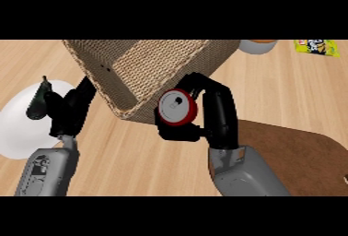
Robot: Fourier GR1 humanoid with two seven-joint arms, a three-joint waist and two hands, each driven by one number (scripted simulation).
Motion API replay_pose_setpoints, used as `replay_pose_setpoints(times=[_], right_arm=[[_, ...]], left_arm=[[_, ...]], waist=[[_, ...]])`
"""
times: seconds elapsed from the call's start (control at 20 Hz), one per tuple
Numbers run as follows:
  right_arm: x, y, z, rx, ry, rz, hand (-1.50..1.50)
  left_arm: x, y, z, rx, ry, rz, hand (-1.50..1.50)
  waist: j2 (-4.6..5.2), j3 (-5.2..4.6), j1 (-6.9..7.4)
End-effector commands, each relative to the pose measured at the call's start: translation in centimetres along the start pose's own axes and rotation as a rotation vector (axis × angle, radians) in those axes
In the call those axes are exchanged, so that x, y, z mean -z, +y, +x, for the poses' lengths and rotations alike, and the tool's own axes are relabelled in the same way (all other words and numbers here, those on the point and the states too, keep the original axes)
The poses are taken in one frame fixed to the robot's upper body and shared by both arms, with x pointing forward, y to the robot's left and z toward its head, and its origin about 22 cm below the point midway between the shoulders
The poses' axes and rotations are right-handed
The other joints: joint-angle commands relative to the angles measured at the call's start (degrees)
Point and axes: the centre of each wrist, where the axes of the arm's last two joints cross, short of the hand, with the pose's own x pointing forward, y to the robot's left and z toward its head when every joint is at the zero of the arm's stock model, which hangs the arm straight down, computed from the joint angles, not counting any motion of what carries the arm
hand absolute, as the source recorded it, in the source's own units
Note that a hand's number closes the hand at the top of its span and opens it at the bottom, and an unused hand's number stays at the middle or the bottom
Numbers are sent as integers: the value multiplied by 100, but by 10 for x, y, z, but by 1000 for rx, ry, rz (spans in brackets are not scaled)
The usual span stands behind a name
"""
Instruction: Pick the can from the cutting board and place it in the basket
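A red can [179, 108] with a white round end is held in my right hand [216, 115], whose fingers and thumb curl round it. The can hangs in the air just at the near corner of the woven basket [146, 64], outside its rim. The brown cutting board [299, 156] lies at the lower right, behind my right forearm, with nothing showing on it. My left hand [68, 110] stands at the left, fingers up and relaxed, beside the basket's left wall.
A white plate [24, 122] at the left edge carries a dark elongated vegetable [39, 99]. A yellow snack bag [316, 47] and a white-and-orange round object [257, 45] lie at the far right top.
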Motion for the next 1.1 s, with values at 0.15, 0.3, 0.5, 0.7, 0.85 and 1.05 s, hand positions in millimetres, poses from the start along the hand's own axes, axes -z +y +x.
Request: replay_pose_setpoints(times=[0.15,0.3,0.5,0.7,0.85,1.05], right_arm=[[13,20,36,88,-71,-217,150],[16,31,45,102,-54,-247,150],[32,33,60,156,-47,-343,150],[52,32,77,195,-46,-422,150],[68,33,90,180,-20,-445,150],[93,31,108,160,22,-498,150]], left_arm=[[6,-2,5,6,-6,-9,0],[7,-3,3,13,-2,-10,0],[10,-2,5,15,2,5,0],[12,-5,4,7,8,7,0],[13,2,4,10,14,22,0],[10,5,-2,7,24,24,0]], waist=[[-78,-61,-15],[-73,-76,-95],[-90,-66,-150],[-96,-68,-237],[-103,-79,-245],[-100,-82,-316]])
